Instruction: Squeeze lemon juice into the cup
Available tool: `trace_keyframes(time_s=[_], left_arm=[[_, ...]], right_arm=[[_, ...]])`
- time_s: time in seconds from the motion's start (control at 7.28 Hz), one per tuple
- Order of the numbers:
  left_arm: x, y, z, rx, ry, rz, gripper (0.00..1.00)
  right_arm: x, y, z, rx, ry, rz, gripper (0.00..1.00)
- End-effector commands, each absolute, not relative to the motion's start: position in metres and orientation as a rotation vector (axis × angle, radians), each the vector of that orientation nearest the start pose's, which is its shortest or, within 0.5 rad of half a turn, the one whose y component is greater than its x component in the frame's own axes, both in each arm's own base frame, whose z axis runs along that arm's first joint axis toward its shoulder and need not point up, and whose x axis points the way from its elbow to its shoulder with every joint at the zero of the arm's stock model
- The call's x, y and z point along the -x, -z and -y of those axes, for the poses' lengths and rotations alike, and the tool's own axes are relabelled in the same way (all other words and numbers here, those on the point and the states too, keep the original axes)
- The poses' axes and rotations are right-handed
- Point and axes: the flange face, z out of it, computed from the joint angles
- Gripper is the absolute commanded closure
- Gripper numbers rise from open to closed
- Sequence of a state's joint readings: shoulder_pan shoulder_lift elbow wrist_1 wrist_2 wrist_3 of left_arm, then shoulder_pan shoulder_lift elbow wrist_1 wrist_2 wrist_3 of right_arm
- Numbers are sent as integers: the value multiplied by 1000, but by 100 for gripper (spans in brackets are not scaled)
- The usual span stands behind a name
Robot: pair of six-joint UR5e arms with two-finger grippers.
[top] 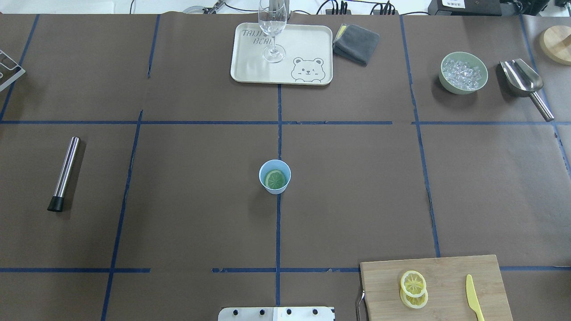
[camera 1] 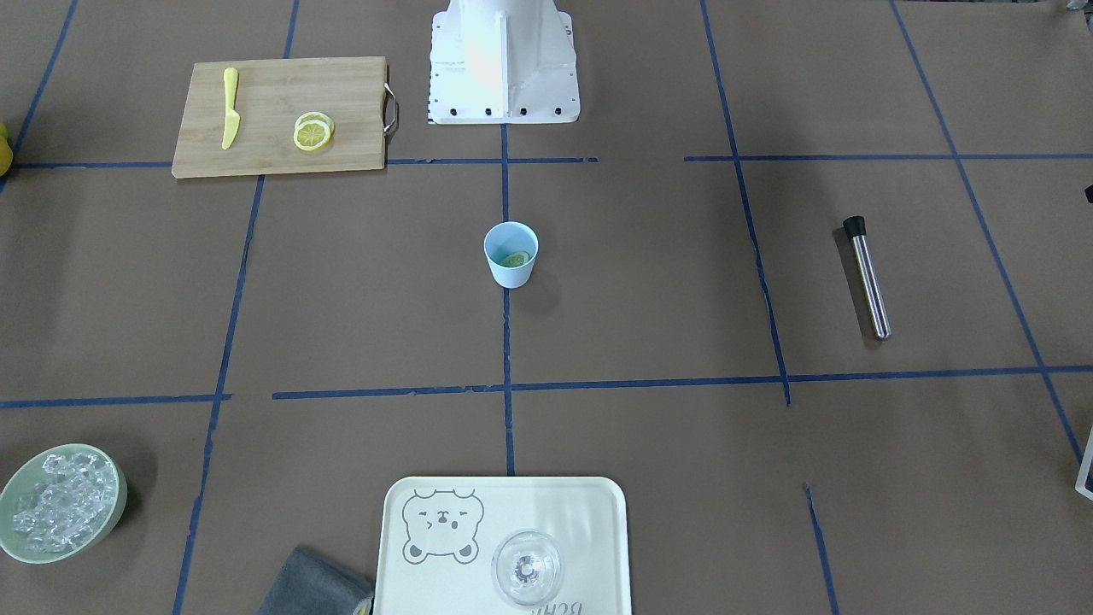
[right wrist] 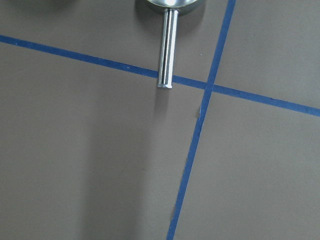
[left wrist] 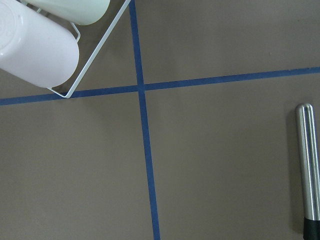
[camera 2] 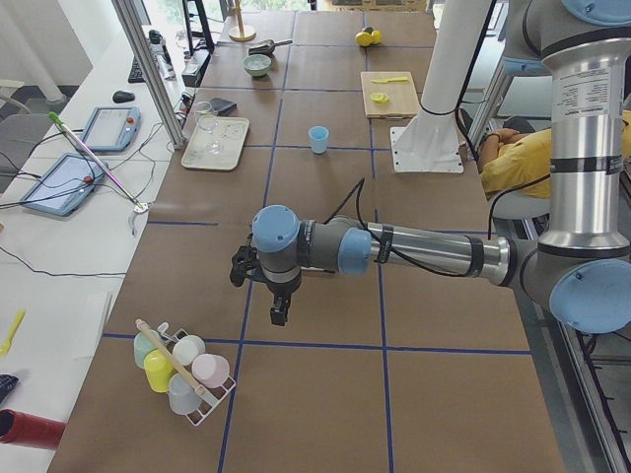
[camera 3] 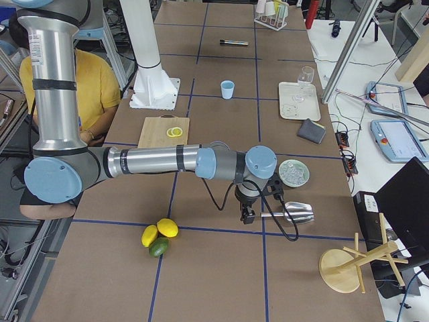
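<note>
Neither gripper's jaws can be judged; our arms show only in the side views. Our light-blue cup (top: 275, 176) stands mid-table with a greenish citrus slice inside, and lemon slices (top: 413, 289) sit on the near-right cutting board (top: 450, 276). We would pinch the top slice's rind and carry it over the cup.

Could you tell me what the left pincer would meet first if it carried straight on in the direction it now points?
The left pincer points straight down, so it would most likely meet bare brown table paper near a blue tape cross. The steel muddler and cup rack lie off to the sides.
</note>
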State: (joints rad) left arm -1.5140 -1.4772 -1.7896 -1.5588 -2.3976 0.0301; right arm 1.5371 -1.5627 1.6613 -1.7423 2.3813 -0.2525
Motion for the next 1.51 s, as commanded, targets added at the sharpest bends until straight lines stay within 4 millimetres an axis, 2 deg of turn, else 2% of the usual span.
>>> trace_keyframes(time_s=[0.0,0.27,0.41,0.96,1.1,1.37], left_arm=[[35,-600,455,-88,-132,-808,0],[39,-597,446,-100,-135,-798,0],[38,-608,443,-105,-190,-796,0],[38,-602,449,-29,-166,-804,0],[38,-598,456,-17,-161,-800,0],[39,-605,456,-2,-155,-799,0]], right_arm=[[-45,-631,486,-17,238,813,0],[-45,-631,486,-17,238,813,0],[-44,-631,486,-16,239,813,0],[-43,-625,489,-26,246,812,0],[-43,-624,490,-29,245,812,0],[-42,-623,490,-30,246,816,0]])
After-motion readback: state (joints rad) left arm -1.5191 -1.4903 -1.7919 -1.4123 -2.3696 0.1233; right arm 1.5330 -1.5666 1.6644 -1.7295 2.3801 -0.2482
